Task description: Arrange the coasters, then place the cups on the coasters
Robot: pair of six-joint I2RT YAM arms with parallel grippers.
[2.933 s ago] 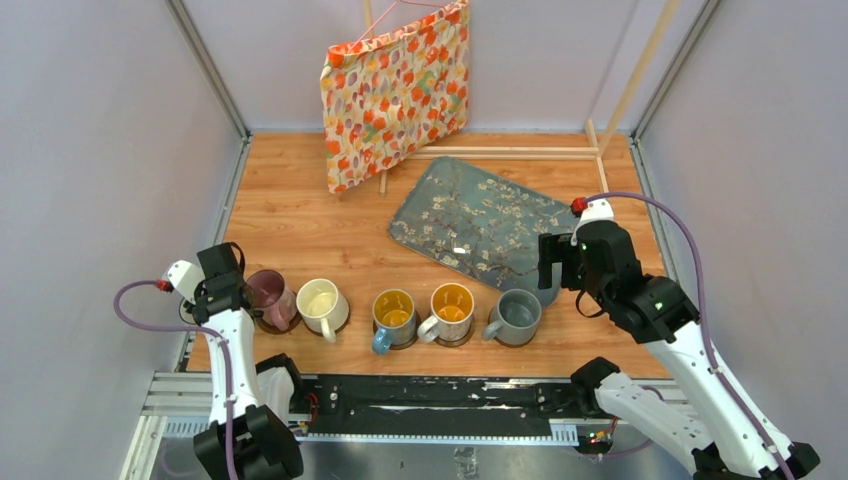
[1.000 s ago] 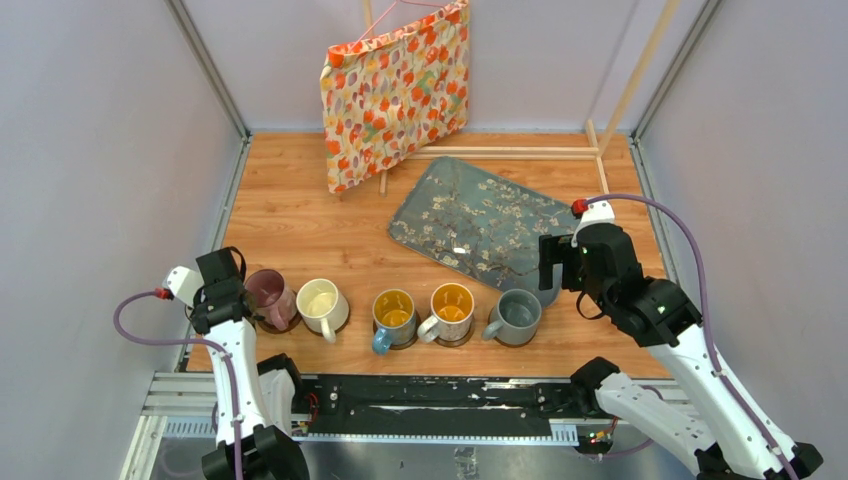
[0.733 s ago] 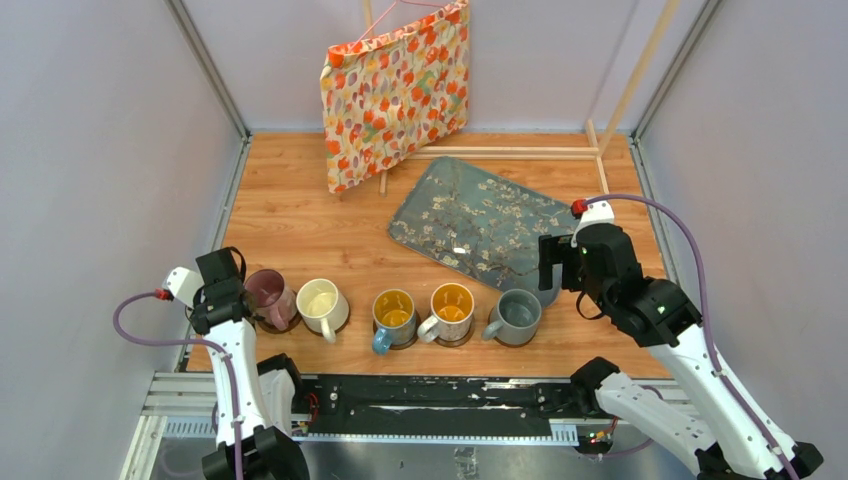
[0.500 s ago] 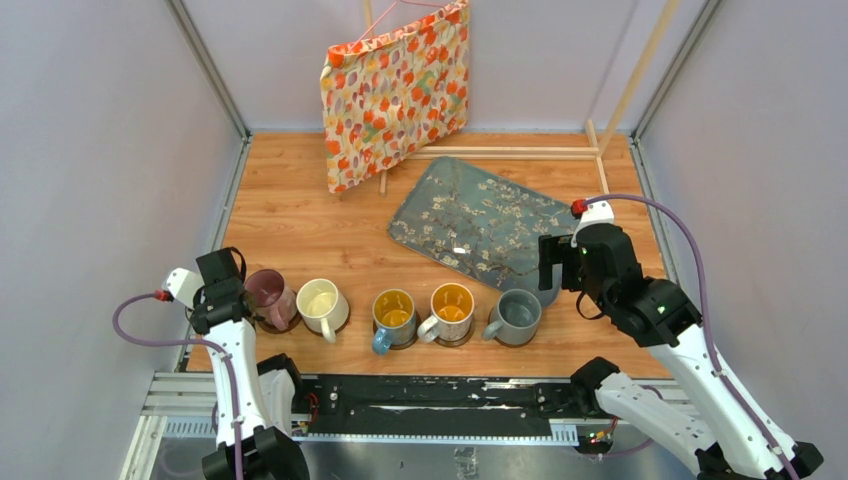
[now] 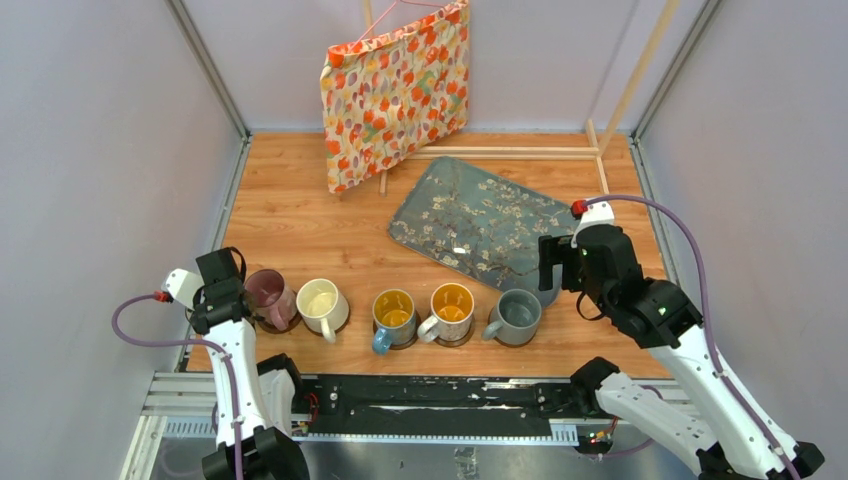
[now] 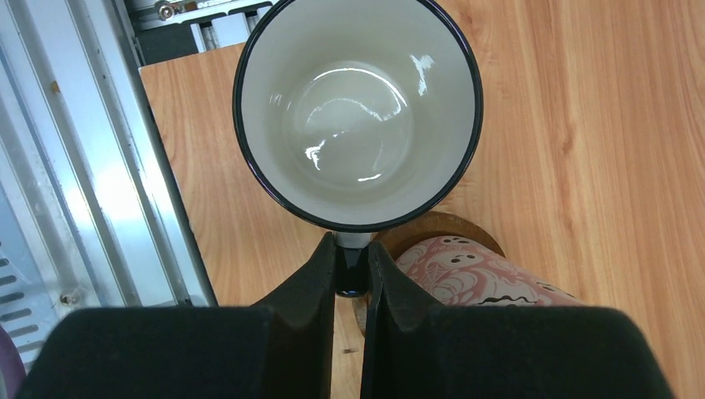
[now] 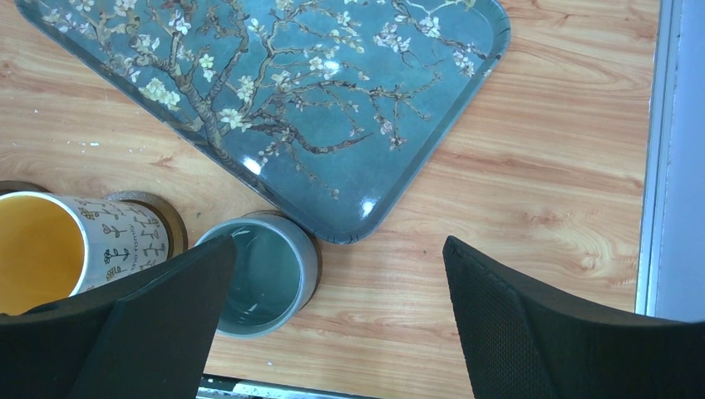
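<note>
Left gripper (image 6: pixel 351 258) pinched shut on the handle of the white dark-rimmed mug (image 6: pixel 357 108), mug straight ahead of it at the worktop's (image 6: pixel 582 125) near-left corner, just beside the pink mug (image 6: pixel 486 270) on its coaster (image 6: pixel 436 229); whether a coaster lies beneath: cannot tell.

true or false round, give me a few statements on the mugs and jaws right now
1. The left jaws are shut on the handle of the white dark-rimmed mug. True.
2. The right jaws grip the grey mug. False: they stand open and empty.
3. The pink mug stands on a coaster. True.
4. The grey mug stands on the tray. False: it stands on the table beside the tray.
</note>
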